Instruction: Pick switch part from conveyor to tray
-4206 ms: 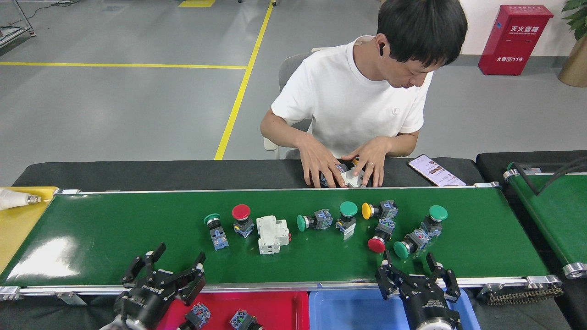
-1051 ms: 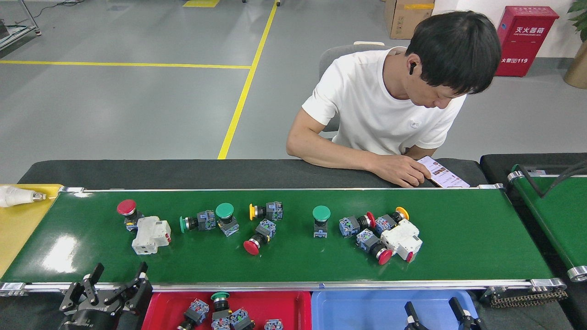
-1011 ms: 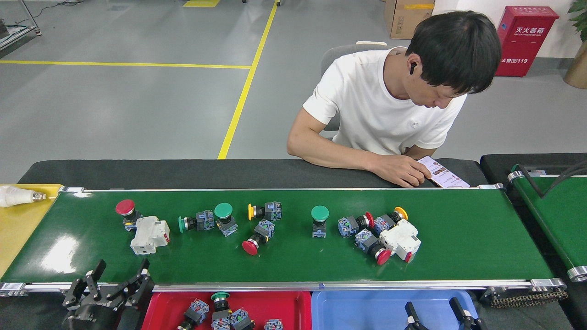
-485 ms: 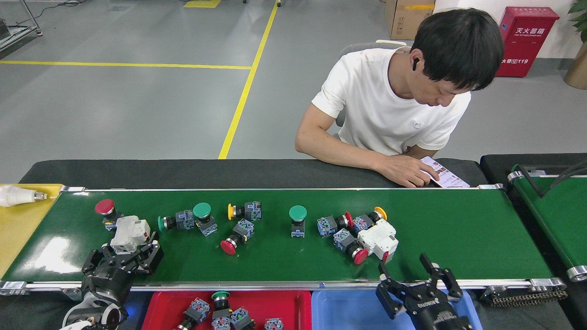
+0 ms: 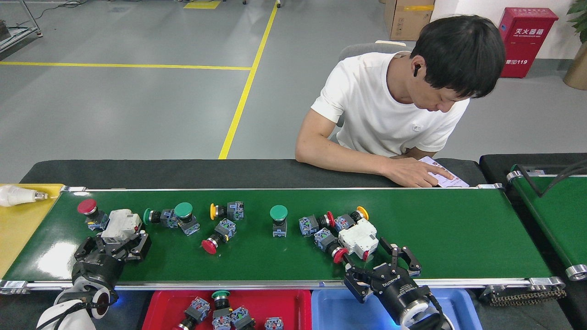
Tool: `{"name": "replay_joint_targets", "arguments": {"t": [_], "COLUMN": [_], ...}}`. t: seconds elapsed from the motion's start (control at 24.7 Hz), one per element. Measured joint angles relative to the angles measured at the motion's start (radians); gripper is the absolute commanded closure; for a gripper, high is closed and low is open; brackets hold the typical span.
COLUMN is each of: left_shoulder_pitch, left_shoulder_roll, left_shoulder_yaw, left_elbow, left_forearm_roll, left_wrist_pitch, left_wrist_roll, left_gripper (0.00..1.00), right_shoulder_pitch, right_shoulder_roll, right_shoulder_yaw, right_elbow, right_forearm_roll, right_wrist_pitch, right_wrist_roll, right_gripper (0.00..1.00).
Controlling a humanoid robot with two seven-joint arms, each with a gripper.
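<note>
On the conveyor [image 5: 458, 229], the left end effector [image 5: 114, 245] closes around a white breaker [image 5: 120, 225]. The right end effector [image 5: 383, 261] gapes wide beside another white breaker [image 5: 359, 237].

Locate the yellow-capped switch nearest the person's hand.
In the head view, the yellow-capped switch lies right of centre on the conveyor, touching the far side of the white breaker, beyond the right gripper.
</note>
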Motion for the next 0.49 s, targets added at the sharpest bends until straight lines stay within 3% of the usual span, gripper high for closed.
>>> {"name": "replay_joint_targets", "arguments": {"t": [0.16,0.28,0.49], "left_shoulder_pitch": [0.093,0.238,0.473], "left_shoulder_roll": [-0.006,-0.006,-0.014], "left_shoulder_yaw": [-0.002,0.002,0.012], "left_elbow": [-0.148,-0.328,-0.605], "left_forearm_roll": [0.05,0.089,0.122], "left_wrist_pitch": [-0.01,-0.02,-0.023], "left_wrist_roll": [0.003,-0.003,-0.009], "left_gripper": [0.93,0.93,0.93], "right_shoulder_pitch": [-0.01,-0.01,-0.009], "right_shoulder_roll": [0.002,-0.003,-0.006], "right_shoulder_yaw": [0.023,0.034,0.036], "right_elbow": [0.009,0.01,0.005], "right_forearm_roll": [0.0,-0.001,-0.003], "right_wrist_pitch": [0.004,0.003,-0.044], "right_wrist_roll": [0.006,0.001,-0.003], "right_gripper": [0.69,0.78,0.78]}}
